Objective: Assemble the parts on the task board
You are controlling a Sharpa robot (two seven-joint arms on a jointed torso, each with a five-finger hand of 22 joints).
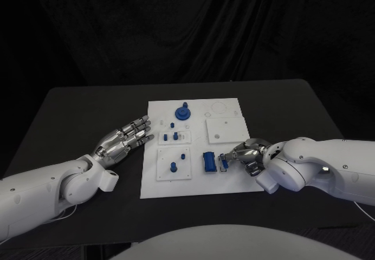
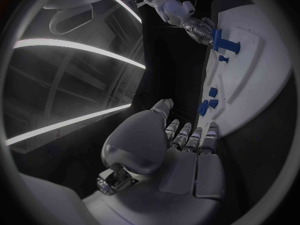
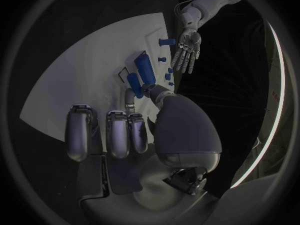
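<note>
The white task board lies mid-table. On it are a round blue gear part, small blue pegs in a raised plate, two more pegs nearer me, and a blue block lying flat. My right hand sits at the board's right edge beside the block. It pinches a small blue cylinder between thumb and finger, close to the blue block. My left hand hovers flat at the board's left edge, fingers spread and holding nothing, and the left wrist view shows the left hand by the board.
A square white plate and round recesses occupy the board's far right part. The black table extends around the board, with a dark curtain behind it.
</note>
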